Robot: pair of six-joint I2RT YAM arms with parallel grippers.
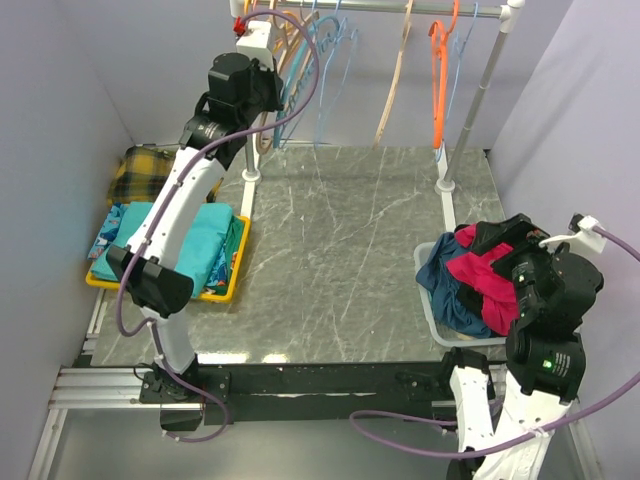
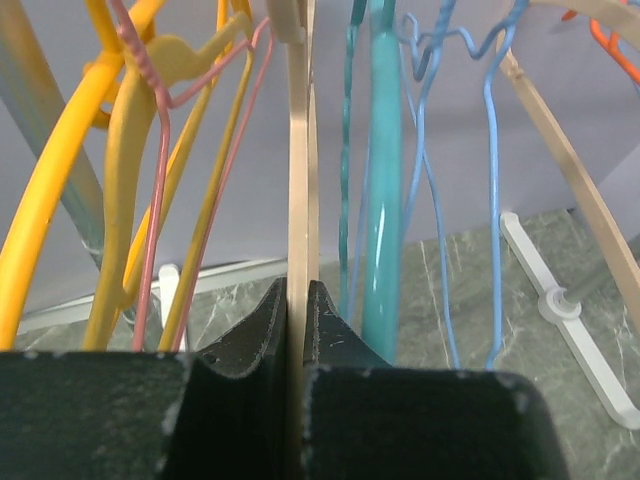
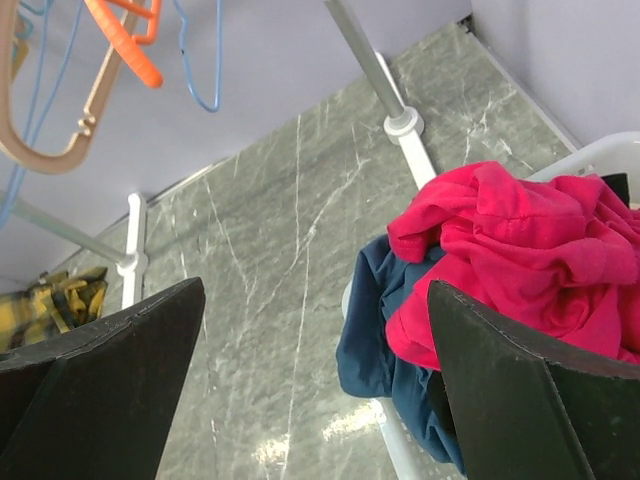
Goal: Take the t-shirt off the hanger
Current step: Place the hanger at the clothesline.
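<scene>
Locate the tan hanger (image 2: 300, 200) at the left end of the rail (image 1: 400, 8). In the left wrist view it appears as a flat, pale strip running straight up from the jaws. The left gripper (image 2: 297, 300) is clamped on this strip, with both black fingers (image 2: 255, 330) pressed against its faces.

Note the neighbouring hangers on the same rail. A yellow hanger (image 2: 130, 150) and a pink wire hanger (image 2: 160, 200) hang to one side of the tan strip. A teal hanger (image 2: 383, 200) and a blue wire hanger (image 2: 490, 200) hang to the other. An orange hanger (image 1: 438, 70) hangs near the rail's right end.

Find the red t-shirt (image 3: 500, 250) below and forward of the rail's right end. It lies crumpled on top of the pile in the white basket (image 1: 470, 342), over a navy garment (image 3: 370, 330) and beside a black garment (image 1: 500, 235). You cannot tell from these views which garment belongs to the tan hanger.

The right gripper (image 3: 315, 290) sits forward of the rail's right post (image 1: 480, 90), over the basket, with its jaws wide apart.

Below and forward of the rail's left end, a yellow tray (image 1: 235, 280) holds folded teal cloth (image 1: 190, 240).
</scene>
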